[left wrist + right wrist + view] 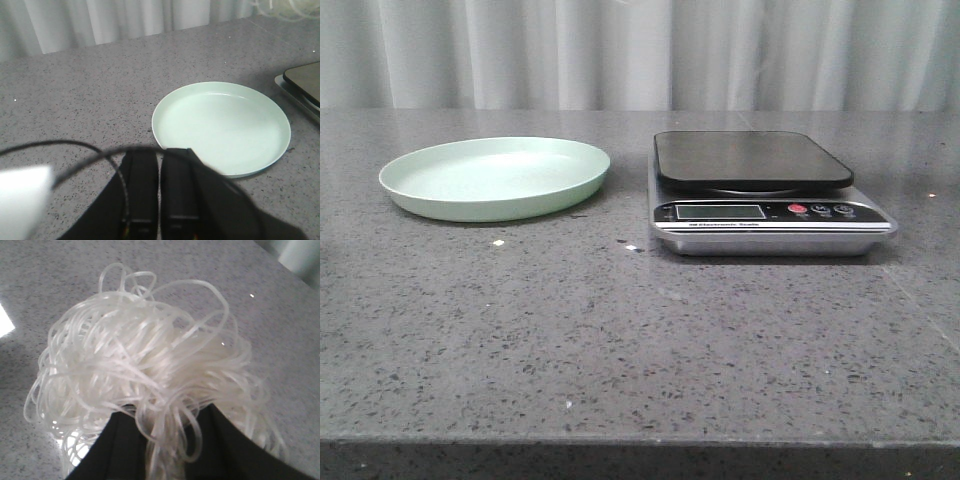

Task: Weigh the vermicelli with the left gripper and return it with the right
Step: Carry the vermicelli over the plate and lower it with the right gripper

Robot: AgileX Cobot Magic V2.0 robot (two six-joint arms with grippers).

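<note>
Right gripper (167,440) is pinching the vermicelli (140,375), a fluffy tangle of glossy, translucent curly strands bunched between its black fingers above speckled grey tabletop (50,280); it is outside the front view, so the return leg looks underway. Left gripper (159,192) has its fingers pressed together with nothing held, parked just short of the round, smooth pale green plate (280,150), likely out of the way. In the front view the plate (420,200) sits bare at 9 o'clock of the scale (770,235), whose flat dark platter on a metal base is also bare.
</note>
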